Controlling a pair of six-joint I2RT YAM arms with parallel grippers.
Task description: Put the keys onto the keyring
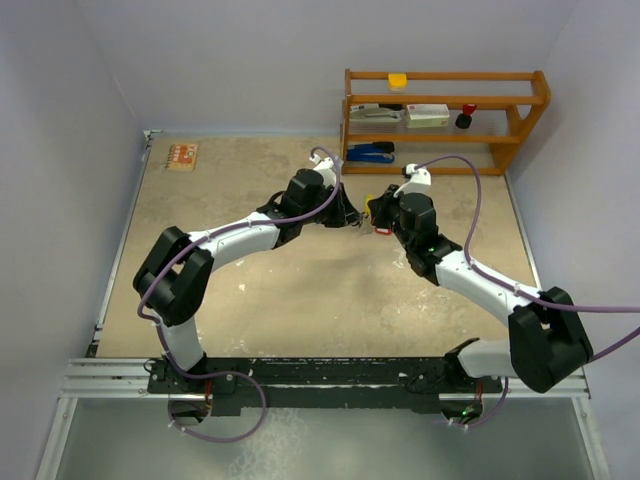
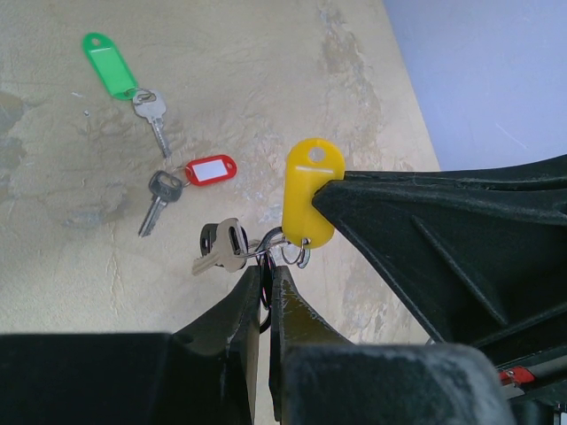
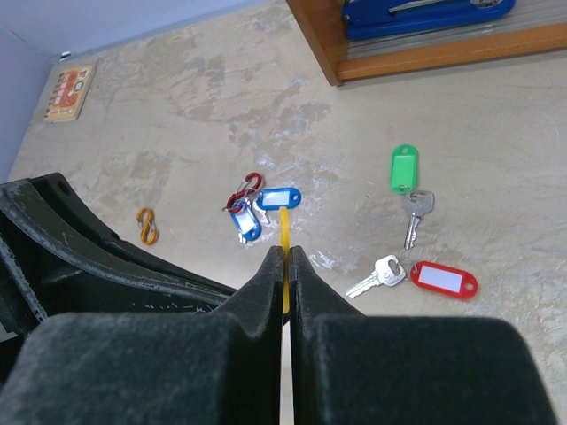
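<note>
Your workspace is a mottled beige table (image 1: 300, 300) with a wooden shelf (image 1: 520, 110) at its far right corner, a blue stapler (image 3: 425, 13) on the lowest board. The left arm (image 1: 240, 235) and right arm (image 1: 480, 280) reach inward and meet nose to nose above the table, in front of the shelf. Your left gripper (image 2: 268, 274) has its jaws pressed together on the thin wire keyring (image 2: 276, 243), from which a silver key (image 2: 221, 252) and a dark-headed one hang to the left. Your right gripper (image 3: 284, 252) is clamped on the yellow tag (image 2: 310, 199), whose lower end sits right at the keyring; whether it is threaded on cannot be told. Loose on the table lie the green-tagged key (image 3: 404, 168) and, nearer, the red-tagged key (image 3: 443, 279), close together but apart. Two blue tags (image 3: 279, 197) lie to their left, touching a red clip (image 3: 241, 190). An orange clip (image 3: 147, 226) lies alone further left, and a small printed card (image 3: 69, 93) rests at the far left corner.
</note>
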